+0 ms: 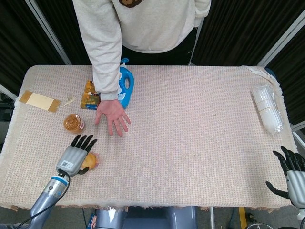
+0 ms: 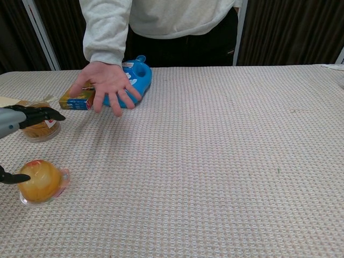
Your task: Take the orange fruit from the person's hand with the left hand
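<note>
Sitting on the table (image 1: pixel 190 119), the orange fruit (image 2: pixel 38 181) is out of the person's hand (image 1: pixel 112 115). Spread wide, the left hand (image 1: pixel 75 156) seems to hold nothing, so the job looks done.

Orange fruit (image 2: pixel 38 181) — glossy yellow-orange — beside the grey, black-fingered left hand (image 1: pixel 74 155). Beyond it, a bright blue bottle (image 2: pixel 134 79) on the beige waffle-weave tabletop (image 2: pixel 226 161).
</note>
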You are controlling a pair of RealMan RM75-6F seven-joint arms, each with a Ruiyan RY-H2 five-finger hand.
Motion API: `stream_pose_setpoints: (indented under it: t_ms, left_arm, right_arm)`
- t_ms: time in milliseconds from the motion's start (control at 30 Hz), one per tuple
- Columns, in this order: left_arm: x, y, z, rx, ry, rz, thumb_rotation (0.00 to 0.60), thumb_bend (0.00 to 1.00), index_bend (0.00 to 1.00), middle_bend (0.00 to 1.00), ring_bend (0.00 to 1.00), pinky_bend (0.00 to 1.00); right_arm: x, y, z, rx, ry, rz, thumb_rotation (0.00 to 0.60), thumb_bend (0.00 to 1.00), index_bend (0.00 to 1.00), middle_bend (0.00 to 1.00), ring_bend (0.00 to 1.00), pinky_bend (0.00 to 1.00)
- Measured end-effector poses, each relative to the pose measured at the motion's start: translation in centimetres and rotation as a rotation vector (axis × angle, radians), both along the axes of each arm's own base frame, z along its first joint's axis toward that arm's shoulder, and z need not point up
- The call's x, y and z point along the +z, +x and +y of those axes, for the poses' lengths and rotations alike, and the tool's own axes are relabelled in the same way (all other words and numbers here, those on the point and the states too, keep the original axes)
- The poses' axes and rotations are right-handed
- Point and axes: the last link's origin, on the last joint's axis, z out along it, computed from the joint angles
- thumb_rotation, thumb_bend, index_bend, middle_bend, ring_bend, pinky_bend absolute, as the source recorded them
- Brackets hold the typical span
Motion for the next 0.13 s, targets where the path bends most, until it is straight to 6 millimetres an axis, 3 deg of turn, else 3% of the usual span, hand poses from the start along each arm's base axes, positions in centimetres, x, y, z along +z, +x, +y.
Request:
stream_pose_setpoints:
  t_ms: [133]
  left_arm:
    - [2.4, -0.3, -0.8, -0.005, 0.077, -0.055, 0.600, 0.24, 0.05, 0.00, 0.00, 0.00]
  right_arm:
    - [0.0, 0.1, 0.0, 0.004, 0.001, 0.002, 0.600, 0.11, 0.12, 0.00, 0.00, 0.00]
